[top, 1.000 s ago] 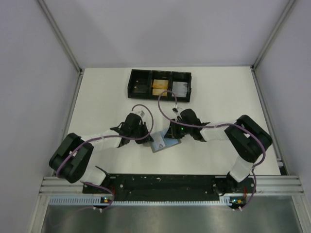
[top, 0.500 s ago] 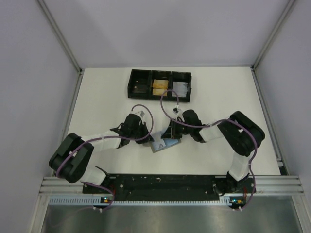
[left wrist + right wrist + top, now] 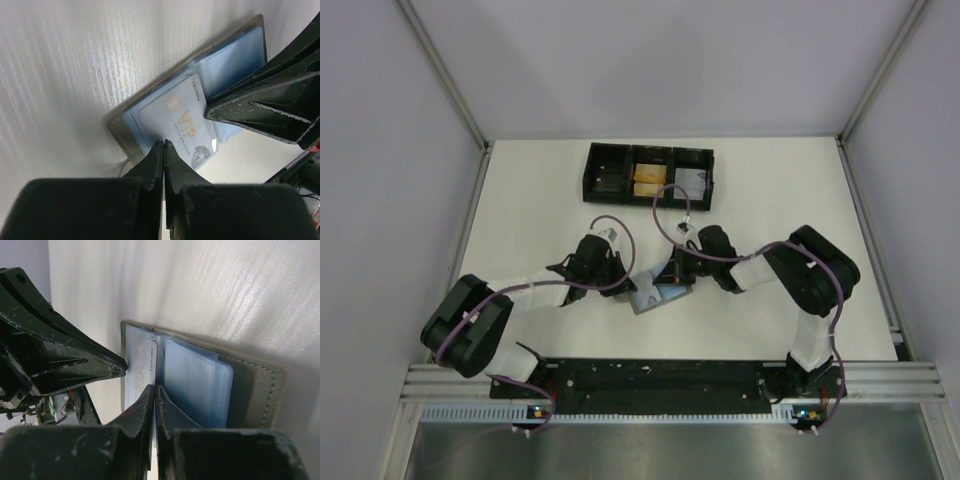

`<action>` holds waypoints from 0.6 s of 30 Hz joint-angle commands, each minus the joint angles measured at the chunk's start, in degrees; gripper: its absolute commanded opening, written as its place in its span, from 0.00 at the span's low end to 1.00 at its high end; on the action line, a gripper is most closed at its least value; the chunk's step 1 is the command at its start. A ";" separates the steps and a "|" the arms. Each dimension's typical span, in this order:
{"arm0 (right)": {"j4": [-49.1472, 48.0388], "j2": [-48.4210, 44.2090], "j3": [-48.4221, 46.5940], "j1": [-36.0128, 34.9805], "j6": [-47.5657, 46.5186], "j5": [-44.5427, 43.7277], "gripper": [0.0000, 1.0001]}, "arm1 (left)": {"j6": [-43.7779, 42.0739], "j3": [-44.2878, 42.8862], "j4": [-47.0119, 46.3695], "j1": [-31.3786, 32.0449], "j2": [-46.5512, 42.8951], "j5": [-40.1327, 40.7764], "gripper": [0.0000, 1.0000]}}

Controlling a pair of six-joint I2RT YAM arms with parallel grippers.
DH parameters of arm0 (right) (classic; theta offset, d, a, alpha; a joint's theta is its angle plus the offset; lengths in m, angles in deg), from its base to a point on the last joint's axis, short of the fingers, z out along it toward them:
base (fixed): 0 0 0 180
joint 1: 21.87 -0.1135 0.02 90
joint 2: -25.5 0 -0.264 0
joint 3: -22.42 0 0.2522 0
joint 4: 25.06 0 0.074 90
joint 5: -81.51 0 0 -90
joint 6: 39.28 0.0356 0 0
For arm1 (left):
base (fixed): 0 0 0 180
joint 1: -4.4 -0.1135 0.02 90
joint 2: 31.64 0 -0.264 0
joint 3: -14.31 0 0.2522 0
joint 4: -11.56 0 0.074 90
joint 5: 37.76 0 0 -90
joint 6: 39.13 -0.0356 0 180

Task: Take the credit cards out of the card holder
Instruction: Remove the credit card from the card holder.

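The pale plastic card (image 3: 175, 120) in the flat grey card holder (image 3: 665, 297) is touched from both sides by the shut left claw (image 3: 163, 145) and right claw (image 3: 155, 388), nothing plainly gripped.

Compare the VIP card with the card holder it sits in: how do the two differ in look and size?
The VIP card is smaller than the card holder, covering about one half of it. The card is pale with gold lettering; the holder is grey-edged with light blue sleeves. The card is one sheet; the holder lies spread open. Both are flat rectangles on the table.
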 commanded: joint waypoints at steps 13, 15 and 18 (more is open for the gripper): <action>-6.92 -0.15 2.14 3.54 1.19 6.93 0.07 | -1.43 2.17 6.14 0.19 0.82 4.25 0.00; -6.66 0.20 1.61 3.27 1.11 7.29 0.15 | -1.43 2.09 6.14 0.10 0.91 4.07 0.00; -5.34 1.16 0.65 2.66 0.76 7.47 0.19 | -1.43 2.09 6.14 0.19 0.91 3.98 0.00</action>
